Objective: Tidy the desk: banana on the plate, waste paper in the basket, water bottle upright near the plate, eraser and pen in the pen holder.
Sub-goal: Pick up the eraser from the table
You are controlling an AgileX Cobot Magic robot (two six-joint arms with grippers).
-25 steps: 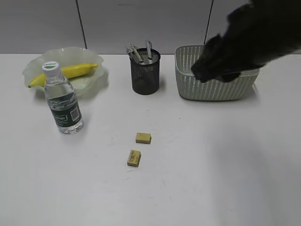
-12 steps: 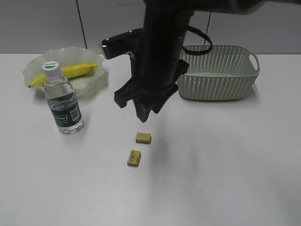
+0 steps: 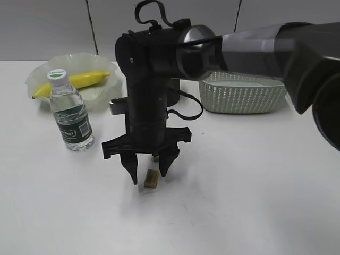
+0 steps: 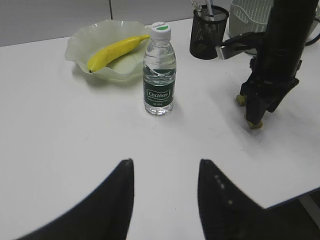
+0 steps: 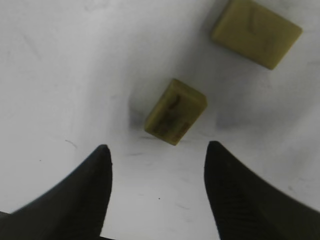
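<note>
two erasers [image 5: 176, 112] on the desk [image 3: 255, 186], right end effector [image 3: 148, 171] spread wide over the nearer, left end effector [image 4: 165, 192] parted, empty

Pale grey wall [image 3: 48, 26] at the back — flat panels, thin dark vertical seams [image 3: 91, 24] between them

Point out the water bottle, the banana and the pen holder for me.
water bottle [image 4: 159, 92]: left wrist view, on its dark green label.
banana [image 4: 116, 50]: left wrist view, mid-length of the yellow peel.
pen holder [image 4: 206, 36]: left wrist view, on the black mesh wall.
</note>
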